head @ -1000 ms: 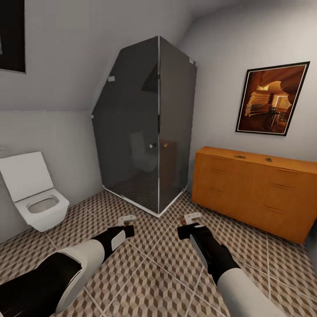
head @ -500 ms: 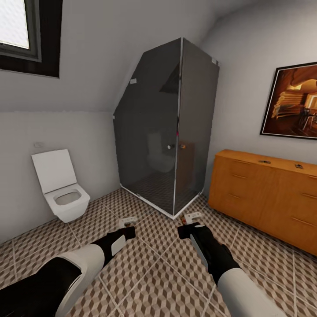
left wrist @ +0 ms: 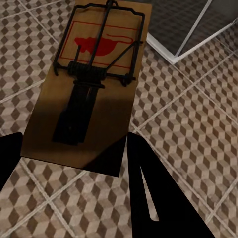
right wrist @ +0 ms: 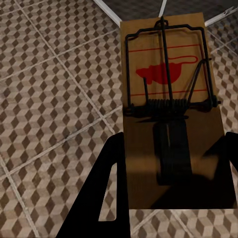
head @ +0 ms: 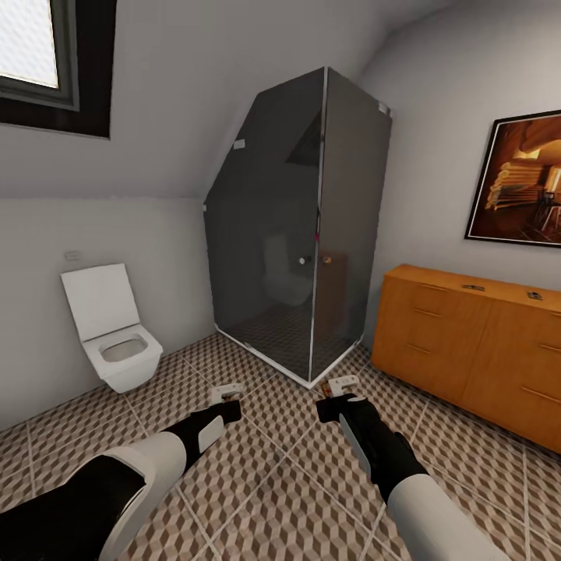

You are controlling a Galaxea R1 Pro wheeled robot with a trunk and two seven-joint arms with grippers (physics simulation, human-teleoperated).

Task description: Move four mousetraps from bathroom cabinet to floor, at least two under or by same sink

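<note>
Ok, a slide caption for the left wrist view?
Left gripper holds a wooden mousetrap with a red mouse print above the patterned floor tiles.

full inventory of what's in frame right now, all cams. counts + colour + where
mousetraps: 2 held, brown wood with dark wire and a red mouse print; one in the left gripper, one in the right gripper
small dark items: 2, on the cabinet top, too small to identify
cabinet: 1, orange-brown, with drawers, against the right wall
bathroom floor: brown, beige and white cube-pattern tiles
shower enclosure: 1, dark glass, far corner
toilet: 1, white, lid up, left wall
window: 1, dark frame, upper left
framed picture: 1, orange-brown scene, above the cabinet
left gripper: shut on a mousetrap, above the floor
right gripper: shut on a mousetrap, above the floor
</note>
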